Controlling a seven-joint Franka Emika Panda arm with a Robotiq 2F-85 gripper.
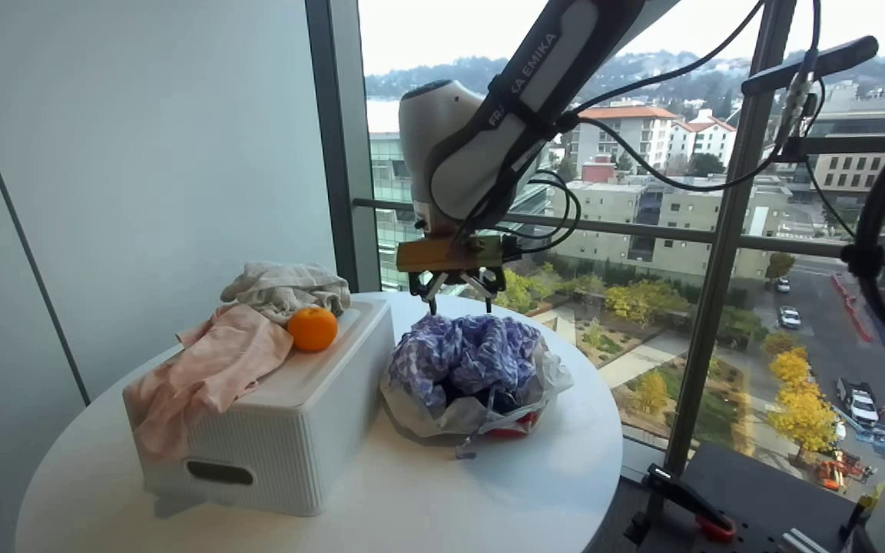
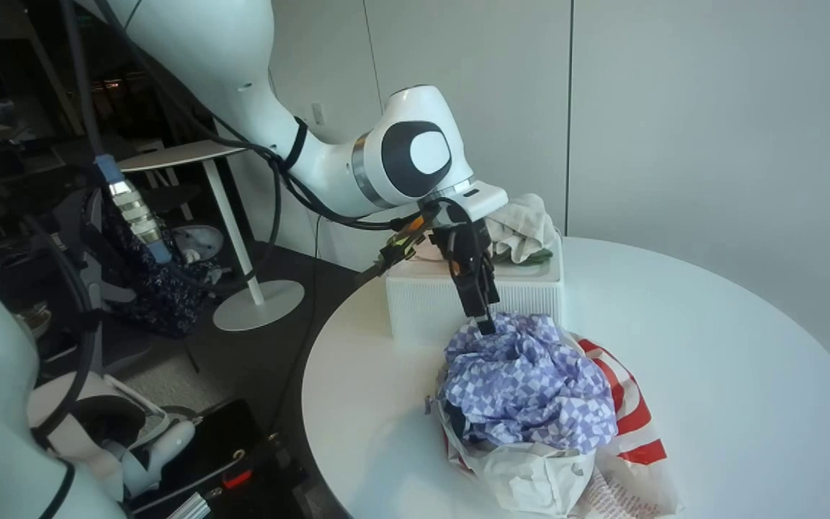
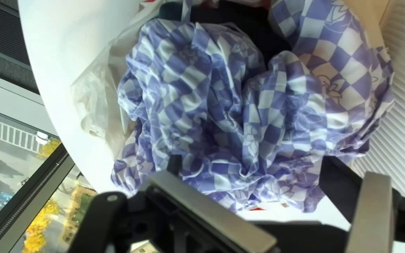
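Note:
My gripper (image 1: 461,307) points down with its fingers spread wide, just over a crumpled blue-and-white checkered cloth (image 1: 473,353). In the wrist view this cloth (image 3: 192,80) fills the middle, its near folds lying between and below the fingertips; nothing is pinched. Whether a fingertip brushes the fabric I cannot tell. Seen in an exterior view, the visible finger (image 2: 485,326) ends at the top edge of the cloth (image 2: 530,389). The cloth bulges from a white plastic bag (image 2: 537,479) with red stripes. Something dark (image 3: 237,21) shows inside the bag beside the cloth.
A white ribbed box (image 1: 258,438) stands beside the bag on the round white table (image 1: 427,499). On its lid lie a pink cloth (image 1: 220,353), a beige cloth (image 1: 289,288) and an orange (image 1: 313,329). A window post (image 1: 339,153) rises behind the table.

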